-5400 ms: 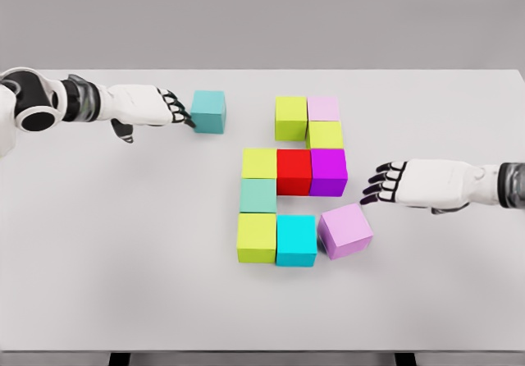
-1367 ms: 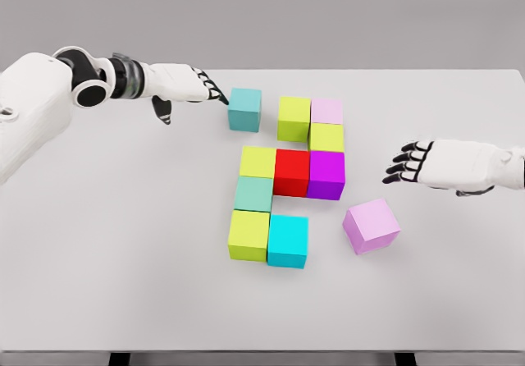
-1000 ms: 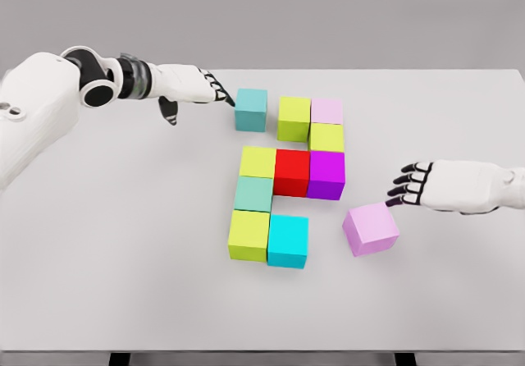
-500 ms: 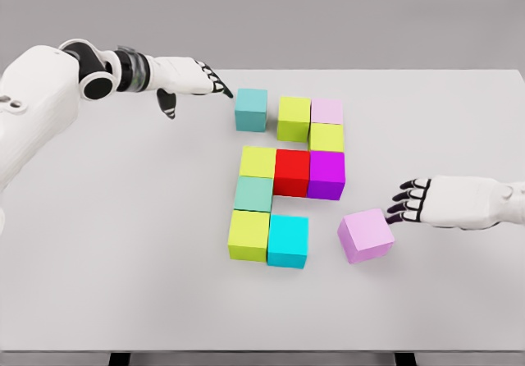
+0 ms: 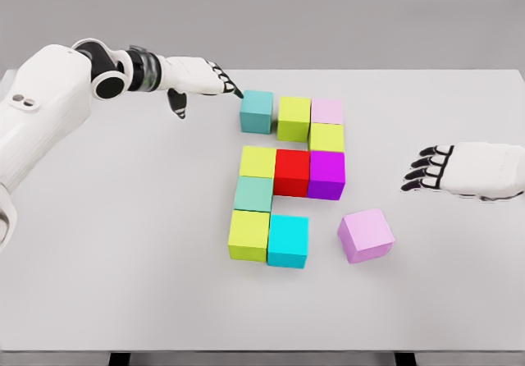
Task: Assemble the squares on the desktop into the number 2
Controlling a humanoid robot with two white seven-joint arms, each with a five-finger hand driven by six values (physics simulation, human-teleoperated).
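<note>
Coloured cubes lie on the white table (image 5: 123, 243). A teal cube (image 5: 256, 112) sits at the top left, a small gap from a lime cube (image 5: 293, 119) and a pale pink cube (image 5: 326, 111). Below come a lime cube (image 5: 326, 138), then a row of yellow-green (image 5: 257, 162), red (image 5: 291, 171) and magenta (image 5: 326, 174). A mint cube (image 5: 253, 194), a lime cube (image 5: 248, 235) and a cyan cube (image 5: 288, 240) form the bottom. A lilac cube (image 5: 366, 235) lies loose and turned at the lower right. My left hand (image 5: 215, 81) is open, fingertips at the teal cube's left edge. My right hand (image 5: 431, 168) hovers open, well right of the lilac cube.
The table's far edge runs just behind the top row of cubes. Bare tabletop spreads to the left of the cubes and along the front.
My left hand has pushed the teal cube rightward toward the lime cube. The right hand nudged the lilac cube slightly left, then drew back up and to the right.
</note>
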